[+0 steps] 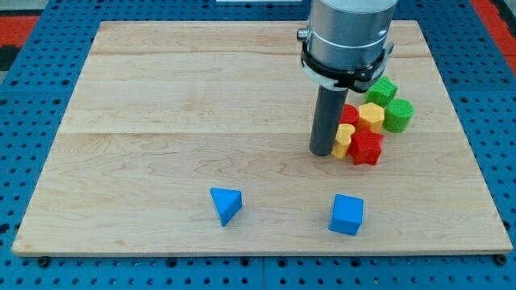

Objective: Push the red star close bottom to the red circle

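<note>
The red star (367, 148) lies at the view's right of centre on the wooden board (161, 121). The red circle (349, 114) sits just above it, partly hidden behind my rod. My tip (322, 152) rests on the board just left of a yellow block (343, 141), which touches the red star's left side. A yellow hexagon-like block (371, 116) lies between the red circle and the green blocks.
A green star (383, 89) and a green cylinder-like block (398, 114) lie at the right of the cluster. A blue triangle (226, 205) and a blue cube (347, 214) lie near the view's bottom. The board's right edge (476, 161) is close to the cluster.
</note>
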Tool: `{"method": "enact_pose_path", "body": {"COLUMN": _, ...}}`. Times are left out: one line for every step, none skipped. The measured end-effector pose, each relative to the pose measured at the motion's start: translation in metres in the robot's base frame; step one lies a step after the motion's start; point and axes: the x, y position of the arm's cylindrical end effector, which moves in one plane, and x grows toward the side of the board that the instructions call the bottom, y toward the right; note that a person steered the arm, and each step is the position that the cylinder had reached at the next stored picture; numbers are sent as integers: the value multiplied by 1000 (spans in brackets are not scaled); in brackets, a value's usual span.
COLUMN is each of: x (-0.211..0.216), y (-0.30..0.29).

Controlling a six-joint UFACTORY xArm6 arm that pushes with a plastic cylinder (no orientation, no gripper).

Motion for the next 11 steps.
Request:
{"method": "enact_pose_path", "body": {"x": -13, "y": 7}}
{"method": "enact_pose_path", "body": {"x": -30, "y": 16}}
{"method": "enact_pose_path", "body": {"x": -47, "y": 21}}
{"method": "enact_pose_path", "body": {"x": -30, "y": -8}}
{"method": "enact_pose_path", "body": {"x": 28, "y": 25}}
{"method": "enact_pose_path", "body": {"x": 49, "y": 52}}
{"method": "enact_pose_path", "body": {"x": 44, "y": 94}}
{"method": "enact_pose_path", "body": {"x": 32, "y": 83}}
{"method": "enact_pose_path", "body": {"x": 20, "y": 73}}
{"method": "enact_pose_path", "body": {"x": 5, "y": 73}}
{"method": "enact_pose_path", "body": {"x": -11, "y": 73}}
